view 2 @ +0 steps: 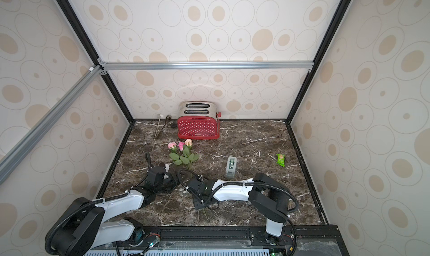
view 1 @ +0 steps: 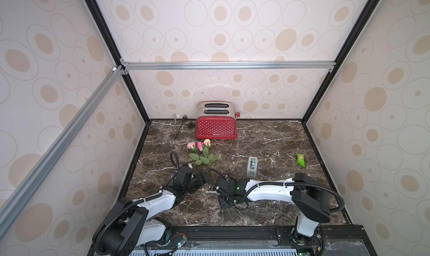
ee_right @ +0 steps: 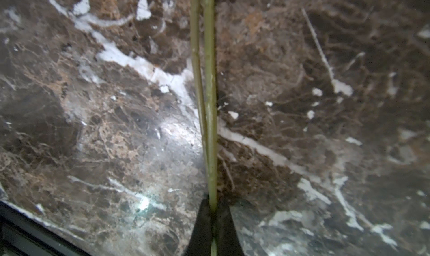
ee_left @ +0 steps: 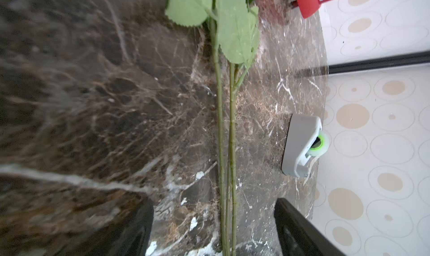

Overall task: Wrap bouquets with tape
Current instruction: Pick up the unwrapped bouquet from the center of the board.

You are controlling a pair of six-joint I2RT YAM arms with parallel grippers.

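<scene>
The desk [view 1: 279, 145] is a dark brown marble-look slab with white veins. It starts at the black rail by the arm bases and runs back to walls [view 1: 232, 22] papered in cream with beige ovals, crossed by an aluminium frame bar [view 1: 228, 65]. Well off to the outer side of the right end effector [ee_right: 212, 210] lies a small green packet [view 1: 300, 160]. Far beyond both end effectors a red toaster [view 1: 216, 127] with white dots stands against the back wall, with tongs [view 1: 178, 127] beside it. The tape [view 1: 252, 166] is a grey wedge dispenser with a clear greenish roll showing in its top. It stands on the desk just beyond the right end effector, apart from it. The bouquets [view 1: 202, 152] lie flat: thin green stems [ee_left: 226, 150] run from between the two end effectors away toward the toaster, then serrated green leaves, then two pink blooms and one peach at the far end, just short of the toaster. The right end effector is pinched together on the stems, its black fingertips [ee_right: 202, 220] meeting around them. The left end effector [ee_left: 214, 202] stands wide apart, its fingers [ee_left: 300, 231] set on either side of the stems, which pass through the gap with bare desk showing on both sides.
</scene>
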